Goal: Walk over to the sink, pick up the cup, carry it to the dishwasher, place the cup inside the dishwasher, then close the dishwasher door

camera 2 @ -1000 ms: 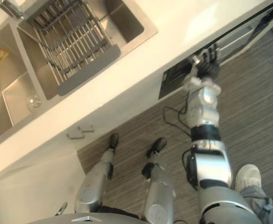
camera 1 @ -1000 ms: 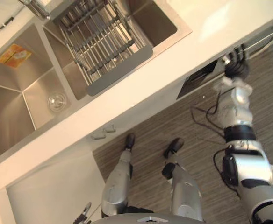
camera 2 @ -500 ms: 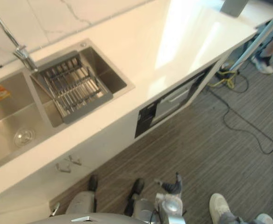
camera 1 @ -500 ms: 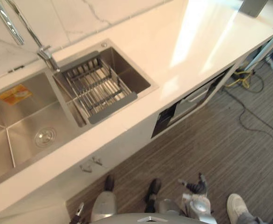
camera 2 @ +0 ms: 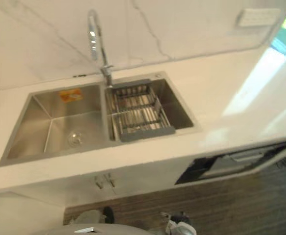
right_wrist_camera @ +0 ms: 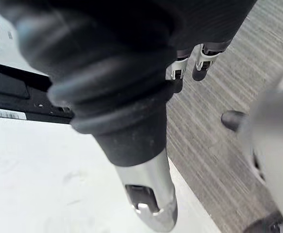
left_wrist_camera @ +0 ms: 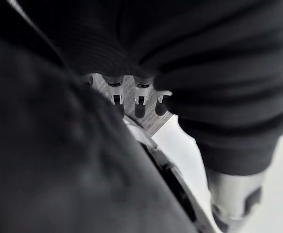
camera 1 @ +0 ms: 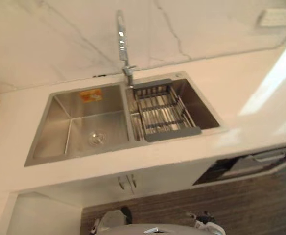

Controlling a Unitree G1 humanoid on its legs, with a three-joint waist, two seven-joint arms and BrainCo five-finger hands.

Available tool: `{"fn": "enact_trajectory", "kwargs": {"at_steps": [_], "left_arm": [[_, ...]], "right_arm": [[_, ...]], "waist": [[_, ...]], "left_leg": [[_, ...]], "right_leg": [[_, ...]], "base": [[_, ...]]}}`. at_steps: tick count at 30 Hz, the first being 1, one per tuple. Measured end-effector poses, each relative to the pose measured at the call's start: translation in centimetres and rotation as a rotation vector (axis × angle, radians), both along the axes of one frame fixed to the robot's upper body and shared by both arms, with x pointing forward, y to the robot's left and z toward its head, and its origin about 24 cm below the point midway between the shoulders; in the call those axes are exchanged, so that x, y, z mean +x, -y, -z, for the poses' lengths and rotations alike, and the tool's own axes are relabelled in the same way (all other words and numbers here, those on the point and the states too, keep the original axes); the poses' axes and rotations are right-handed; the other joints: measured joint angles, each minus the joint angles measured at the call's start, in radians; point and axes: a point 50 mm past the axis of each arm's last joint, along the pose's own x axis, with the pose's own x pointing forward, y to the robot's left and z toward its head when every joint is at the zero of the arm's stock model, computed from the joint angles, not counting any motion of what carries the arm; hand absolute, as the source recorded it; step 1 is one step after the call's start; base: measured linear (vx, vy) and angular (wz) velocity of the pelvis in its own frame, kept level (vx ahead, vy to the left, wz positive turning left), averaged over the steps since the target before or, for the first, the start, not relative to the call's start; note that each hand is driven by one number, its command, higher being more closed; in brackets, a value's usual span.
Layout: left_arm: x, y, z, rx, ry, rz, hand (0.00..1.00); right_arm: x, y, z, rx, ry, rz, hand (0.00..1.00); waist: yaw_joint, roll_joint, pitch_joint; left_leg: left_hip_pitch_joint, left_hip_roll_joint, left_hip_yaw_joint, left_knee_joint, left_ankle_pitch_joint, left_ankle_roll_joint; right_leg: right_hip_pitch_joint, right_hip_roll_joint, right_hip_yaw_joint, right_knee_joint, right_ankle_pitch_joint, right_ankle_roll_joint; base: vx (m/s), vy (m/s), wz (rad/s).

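Observation:
The steel double sink [camera 1: 59,127] lies in the white counter ahead, with a tall faucet [camera 1: 123,44] behind it. A grey dish rack [camera 1: 162,112] sits in its right basin, and the left basin holds a drain and an orange sticker [camera 1: 91,95]. Under the counter to the right is the dishwasher [camera 1: 250,166], its white door nearly up with a dark gap along the top. My right hand [camera 1: 202,217] hangs low by the floor, fingers [right_wrist_camera: 199,63] straight and holding nothing. My left hand [left_wrist_camera: 139,104] hangs at my side, fingers relaxed and holding nothing.
Two small cupboard handles [camera 1: 127,182] sit below the sink. A white wall socket [camera 1: 277,17] is on the marble backsplash at the far right. Grey striped floor [camera 2: 241,205] runs along the front of the cabinets.
The camera has swung up and squared onto the counter, so the whole picture shifted. My right arm, raised at the dishwasher front a second ago, now hangs down.

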Motion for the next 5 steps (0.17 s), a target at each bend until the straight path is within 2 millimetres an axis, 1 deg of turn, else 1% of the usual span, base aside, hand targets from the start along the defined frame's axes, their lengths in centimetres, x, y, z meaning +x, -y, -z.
{"fn": "enact_trajectory", "kwargs": {"at_steps": [1,2,3,4,5], "left_arm": [[-0.3,-0.3,0.0,0.006,-0.009,0.009,0.0],[-0.3,-0.4,0.0,0.012,-0.01,0.019,0.0],[0.2,-0.6,0.0,0.019,-0.003,0.036,0.0],[0.2,-1.3,-0.1,0.039,-0.006,0.054,0.0],[0.4,-1.6,-0.1,0.052,-0.004,0.047,0.0]], "right_arm": [[-0.2,0.0,0.1,0.024,0.003,0.055,0.0],[0.0,0.5,-0.1,0.012,0.026,0.062,0.0],[0.5,0.8,-0.3,0.015,0.047,0.069,0.0],[0.2,0.8,-0.2,0.04,0.035,0.077,0.0],[-0.1,0.6,0.0,0.051,0.027,0.084,0.0]], "waist": [[-0.009,-0.018,0.005],[-0.015,-0.018,0.005],[-0.025,-0.014,0.007],[-0.037,-0.017,0.009],[-0.04,-0.026,0.008]], "left_leg": [[0.021,-0.027,-0.021,-0.034,0.005,0.006],[0.031,-0.032,-0.034,-0.045,0.009,0.011],[0.056,-0.032,-0.064,-0.058,0.018,0.019],[0.069,-0.021,-0.108,-0.068,0.021,0.022],[0.07,-0.017,-0.126,-0.07,0.02,0.019]], "right_leg": [[-0.068,-0.08,0.083,0.196,0.003,-0.038],[-0.109,-0.102,0.141,0.281,0.03,-0.067],[-0.154,-0.107,0.216,0.365,0.036,-0.068],[-0.161,-0.072,0.281,0.347,-0.039,-0.05],[-0.157,-0.045,0.305,0.305,-0.055,-0.048]], "base": [[0.15,0.142,0.6],[0.12,0.127,0.57],[0.13,0.084,0.71],[0.14,0.03,0.8],[0.11,0.001,0.6]]}}
